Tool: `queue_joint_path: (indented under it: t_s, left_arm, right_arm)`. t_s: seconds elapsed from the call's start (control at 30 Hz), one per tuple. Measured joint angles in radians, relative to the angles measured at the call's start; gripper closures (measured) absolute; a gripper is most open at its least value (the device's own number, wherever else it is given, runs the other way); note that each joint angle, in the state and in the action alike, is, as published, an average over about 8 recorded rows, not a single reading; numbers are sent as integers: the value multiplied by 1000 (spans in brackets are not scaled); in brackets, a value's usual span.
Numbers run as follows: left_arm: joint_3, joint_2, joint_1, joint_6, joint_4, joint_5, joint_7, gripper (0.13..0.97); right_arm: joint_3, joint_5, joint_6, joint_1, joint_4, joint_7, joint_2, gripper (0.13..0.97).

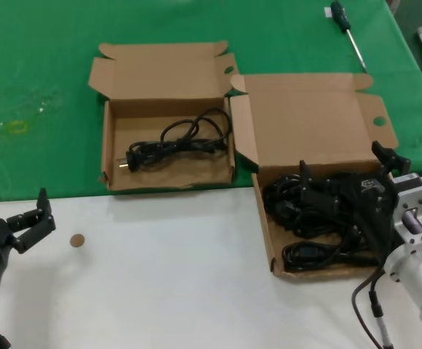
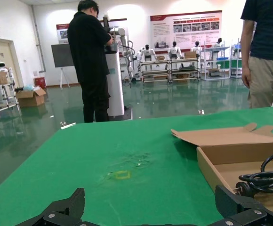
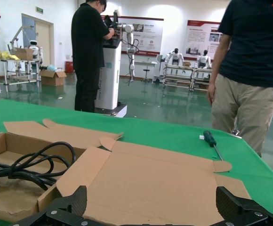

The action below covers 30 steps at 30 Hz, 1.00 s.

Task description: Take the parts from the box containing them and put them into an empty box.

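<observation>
The wider brown box (image 1: pixel 268 240) with a round hole in its lid stands at the right and holds a tangled pile of black power cords (image 1: pixel 320 211). My right gripper (image 1: pixel 340 157) hovers open just above that pile, with nothing between its fingers; in its wrist view the right gripper (image 3: pixel 150 193) faces the broad lid (image 3: pixel 160 179). The narrower box (image 1: pixel 108 145) to the left holds one looped cord (image 1: pixel 174 142), also seen as the cord (image 2: pixel 268 176). My left gripper (image 1: pixel 40 218) rests open at the near left over the white table, and its wrist view shows the left gripper (image 2: pixel 149 195) empty.
A green-handled screwdriver (image 1: pixel 345 25) lies on the green cloth at the far right. A small brown disc (image 1: pixel 77 240) sits on the white table near my left gripper. A yellowish mark (image 1: pixel 14 127) is on the cloth at far left. People stand beyond the table's far edge.
</observation>
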Motion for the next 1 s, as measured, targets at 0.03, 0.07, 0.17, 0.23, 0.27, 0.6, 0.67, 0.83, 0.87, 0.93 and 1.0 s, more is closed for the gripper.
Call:
queue_joint_path:
  t_s: [0.03,0.07,0.17,0.23,0.27,0.6,0.67,0.83,0.87,0.93,1.0]
  left_arm:
    - [0,0,0,0,0,0,0,132]
    - [0,0,0,0,0,0,0,132]
    - [0,0,0,0,0,0,0,132]
    - [0,0,0,0,0,0,0,132]
    - [0,0,0,0,0,0,0,132]
    - [0,0,0,0,0,0,0,132]
    - [0,0,0,0,0,0,0,132]
    - [0,0,0,0,0,0,0,132]
    - [0,0,0,0,0,0,0,132]
    - [0,0,0,0,0,0,0,132]
    - [0,0,0,0,0,0,0,132]
  right_arm:
    - [0,0,0,0,0,0,0,129]
    - [0,0,0,0,0,0,0,129]
    - [0,0,0,0,0,0,0,129]
    - [0,0,0,0,0,0,0,129]
    - [0,0,0,0,0,0,0,129]
    - [0,0,0,0,0,0,0,129]
    - [0,0,0,0,0,0,0,129]
    - [0,0,0,0,0,0,0,129]
    - [0,0,0,0,0,0,0,129]
    - [0,0,0,0,0,0,0,129]
    - [0,0,0,0,0,0,0,129]
